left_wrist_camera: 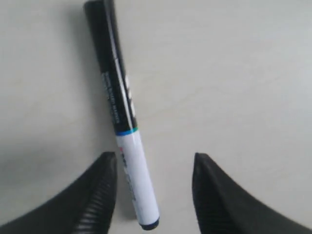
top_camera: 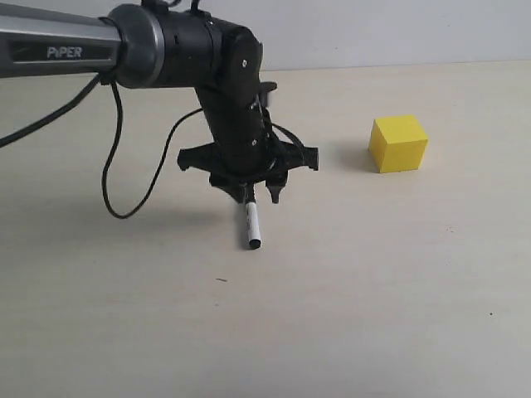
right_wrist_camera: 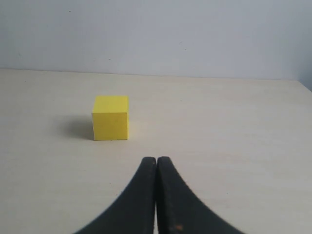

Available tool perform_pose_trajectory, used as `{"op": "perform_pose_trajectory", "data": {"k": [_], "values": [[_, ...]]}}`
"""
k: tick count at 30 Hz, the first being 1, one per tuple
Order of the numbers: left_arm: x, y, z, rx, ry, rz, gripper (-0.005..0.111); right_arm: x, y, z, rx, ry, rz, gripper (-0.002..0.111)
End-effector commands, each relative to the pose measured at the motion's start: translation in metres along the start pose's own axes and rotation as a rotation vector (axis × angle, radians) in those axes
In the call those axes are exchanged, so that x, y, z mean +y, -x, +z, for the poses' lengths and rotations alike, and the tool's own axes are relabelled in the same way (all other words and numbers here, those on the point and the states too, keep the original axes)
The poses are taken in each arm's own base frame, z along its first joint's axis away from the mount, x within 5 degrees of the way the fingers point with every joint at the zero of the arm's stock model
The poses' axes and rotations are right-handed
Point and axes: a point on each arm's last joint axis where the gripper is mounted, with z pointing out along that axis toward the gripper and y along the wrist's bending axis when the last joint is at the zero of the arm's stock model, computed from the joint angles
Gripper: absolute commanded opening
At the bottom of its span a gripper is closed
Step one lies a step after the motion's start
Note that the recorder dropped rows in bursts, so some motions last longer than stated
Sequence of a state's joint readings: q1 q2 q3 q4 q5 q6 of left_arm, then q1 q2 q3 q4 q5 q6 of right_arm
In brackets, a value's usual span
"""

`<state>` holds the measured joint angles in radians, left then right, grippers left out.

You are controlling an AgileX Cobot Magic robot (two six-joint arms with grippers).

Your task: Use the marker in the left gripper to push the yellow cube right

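My left end effector [top_camera: 262,197] is spread open and gripping nothing. The marker [top_camera: 251,225] just lies on the bench [top_camera: 373,298] between the fingers, close beside one, white end poking out. The yellow cube [top_camera: 399,143] sits well off to the right. My cable [top_camera: 112,170] loops down on the opposite side. My right end effector [right_wrist_camera: 156,163] is clenched empty, facing the cube.

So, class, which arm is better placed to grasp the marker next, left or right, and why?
Left. The left gripper hangs over the marker, which lies between its open jaws. The right gripper is shut and empty, facing the yellow cube, with no marker in its view.
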<state>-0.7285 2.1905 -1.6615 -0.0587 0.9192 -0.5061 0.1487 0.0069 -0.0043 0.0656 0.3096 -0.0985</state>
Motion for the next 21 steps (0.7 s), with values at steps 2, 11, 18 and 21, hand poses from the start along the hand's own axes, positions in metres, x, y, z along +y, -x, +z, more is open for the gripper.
{"op": "perform_pose_trajectory", "data": {"k": [2, 11, 18, 21], "values": [[-0.014, 0.001, -0.032, -0.132, -0.058, 0.200, 0.005, 0.000, -0.001, 0.000, -0.007, -0.006, -0.006, 0.000], [-0.008, -0.021, -0.080, -0.361, -0.129, 0.421, 0.000, 0.000, -0.001, 0.000, -0.007, -0.006, -0.006, 0.000], [0.027, -0.074, -0.108, -0.670, -0.229, 0.416, 0.000, 0.000, -0.001, 0.000, -0.007, -0.006, -0.006, 0.000], [0.047, -0.104, -0.119, -0.818, -0.276, 0.403, 0.000, 0.000, -0.001, 0.000, -0.007, -0.006, -0.006, 0.000]]}}
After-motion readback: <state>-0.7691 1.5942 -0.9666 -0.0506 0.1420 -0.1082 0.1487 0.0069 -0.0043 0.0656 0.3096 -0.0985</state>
